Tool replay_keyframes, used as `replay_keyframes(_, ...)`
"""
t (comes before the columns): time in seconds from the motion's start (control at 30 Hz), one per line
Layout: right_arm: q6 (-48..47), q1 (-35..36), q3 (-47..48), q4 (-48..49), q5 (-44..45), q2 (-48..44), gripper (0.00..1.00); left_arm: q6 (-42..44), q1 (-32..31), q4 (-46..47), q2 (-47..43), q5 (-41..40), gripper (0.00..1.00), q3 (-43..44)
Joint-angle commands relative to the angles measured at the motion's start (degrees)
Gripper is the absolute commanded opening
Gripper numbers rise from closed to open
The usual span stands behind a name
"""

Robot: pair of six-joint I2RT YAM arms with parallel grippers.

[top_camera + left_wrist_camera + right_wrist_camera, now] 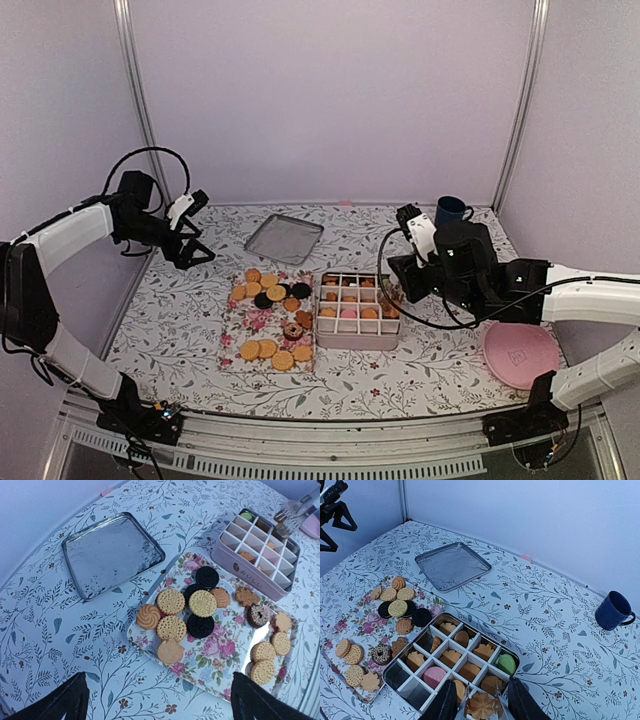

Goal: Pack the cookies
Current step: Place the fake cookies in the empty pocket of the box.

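Several cookies (270,293), golden and dark, lie on a floral tray (220,650) left of a pink divided box (357,338). Many of the box's (479,634) cells hold cookies, among them a green one (506,664) and a pink one (434,676). My right gripper (481,700) hovers over the box's right side, shut on metal tongs (464,705) that pinch a flower-shaped golden cookie (482,707). The left gripper (192,248) hangs wide open at the far left, above the table and apart from the tray, with nothing between its fingers (60,700).
A shallow square metal tray (283,238) lies behind the floral tray. A dark blue mug (451,211) stands at the back right. A large pink plate (520,355) sits at the front right. White walls close in the table on three sides.
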Motion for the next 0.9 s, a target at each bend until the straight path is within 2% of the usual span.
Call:
replay_keyframes(0.0,-0.1,-0.7,-0.1,3.9,-1.0,0.8,0.34,0.2,0.1,-0.5,-0.2,0.5,0.99,0.7)
replay_keyframes(0.33,-0.3,-0.8,0.5,4.7,-1.9,1.4,0.38,0.1,0.1,-0.5,-0.5,0.3,0.99,0.7)
replay_keyframes(0.6,-3.9,-0.9,4.6,5.2,-1.8,1.2,0.38,-0.1,0.2,-0.6,-0.5,0.1,0.99,0.8)
replay_keyframes(0.7,-5.7,-0.8,7.1,7.2,-3.7,3.3,0.38,-0.2,0.5,-1.1,0.1,0.4,0.99,0.9)
replay_keyframes(0.87,-9.3,-0.8,13.5,12.0,-9.2,12.0,0.38,-1.1,2.0,-1.9,2.1,0.9,0.99,0.9)
